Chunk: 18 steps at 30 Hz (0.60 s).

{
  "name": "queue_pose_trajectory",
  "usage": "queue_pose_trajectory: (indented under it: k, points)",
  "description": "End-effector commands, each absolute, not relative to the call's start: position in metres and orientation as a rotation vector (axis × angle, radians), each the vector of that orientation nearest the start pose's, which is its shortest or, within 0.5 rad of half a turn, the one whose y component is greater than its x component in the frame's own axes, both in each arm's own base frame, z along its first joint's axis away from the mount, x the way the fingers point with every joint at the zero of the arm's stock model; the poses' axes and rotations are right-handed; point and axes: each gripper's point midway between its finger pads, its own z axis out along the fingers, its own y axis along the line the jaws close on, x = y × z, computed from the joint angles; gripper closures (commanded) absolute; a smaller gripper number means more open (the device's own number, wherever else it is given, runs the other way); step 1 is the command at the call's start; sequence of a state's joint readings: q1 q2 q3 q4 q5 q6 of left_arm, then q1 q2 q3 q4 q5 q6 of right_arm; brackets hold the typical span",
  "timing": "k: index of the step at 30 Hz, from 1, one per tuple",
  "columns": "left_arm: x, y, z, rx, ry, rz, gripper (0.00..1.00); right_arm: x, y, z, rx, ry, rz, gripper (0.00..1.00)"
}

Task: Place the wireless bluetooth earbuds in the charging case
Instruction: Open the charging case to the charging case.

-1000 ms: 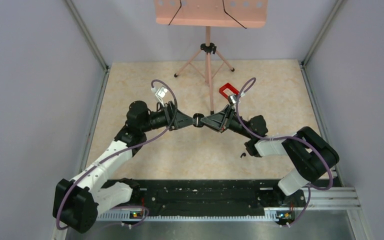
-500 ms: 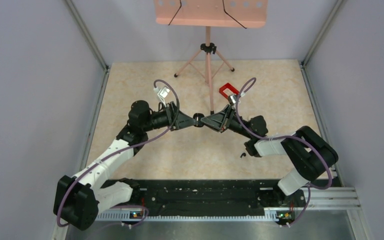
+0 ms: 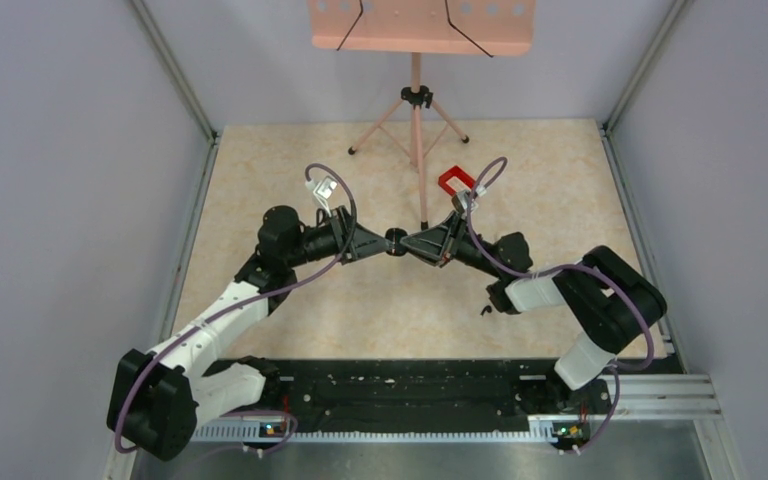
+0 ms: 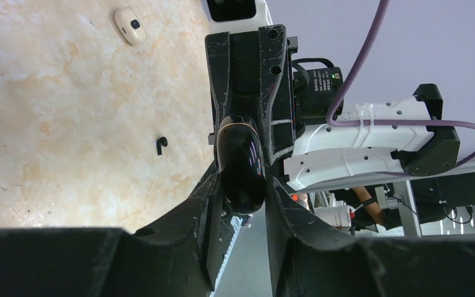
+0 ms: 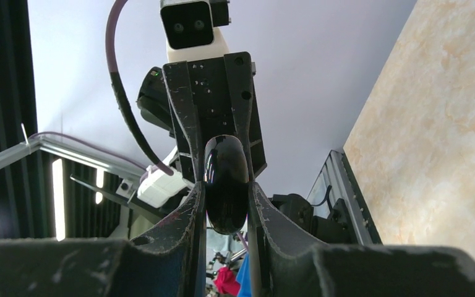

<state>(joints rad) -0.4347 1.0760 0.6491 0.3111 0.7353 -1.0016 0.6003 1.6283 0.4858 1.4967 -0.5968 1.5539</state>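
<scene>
Gripping the case (image 4: 241,166) from two ends at once, up in the air, well above the table (image 4: 62,124). Squeezed between the fingers of the left gripper (image 4: 242,189) at one end and between the fingers of the right gripper (image 5: 226,195) at the other end, with the two sets of fingertips almost touching. Closed in narrow on both ends, pressing flat on the shiny black sides and holding nothing else. Probably held this way to share the job, keeping one end steady and prying up the lid at the other. Could also be a pass from one gripper to the other; hard to tell which. Looks shut at the lid for now, with only a thin pale edge showing near the right fingertips. Cannot tell about the inside. Lifted up most likely to give both sets of fingers room all around, with no table in the way. Down on the table, off to the side of the left fingers and well apart from them, one tiny black earbud (image 4: 161,144), lying loose and waiting. No second earbud to be found in any view. Farther off on that same side, a small white oval thing (image 4: 130,25), also well away from the fingers. Best to squeeze with care next: smooth, round and slippery, easy to pop out from between the fingers and drop.
</scene>
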Motion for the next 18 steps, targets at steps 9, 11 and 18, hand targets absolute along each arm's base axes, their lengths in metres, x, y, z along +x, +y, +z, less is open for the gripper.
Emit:
queue_pose_trajectory:
  k: [9, 11, 18]
  points:
    - [0.228, -0.266, 0.277, 0.111, 1.869, -1.668, 1.0, 0.227, 0.322, 0.258, 0.016, 1.557, 2.142, 0.97]
    - [0.227, -0.266, 0.279, 0.113, 1.865, -1.675, 1.0, 0.23, 0.323, 0.246, 0.048, 1.604, 2.113, 0.81]
    - [0.225, -0.265, 0.283, 0.118, 1.859, -1.683, 1.0, 0.233, 0.323, 0.23, 0.079, 1.662, 2.069, 0.63]
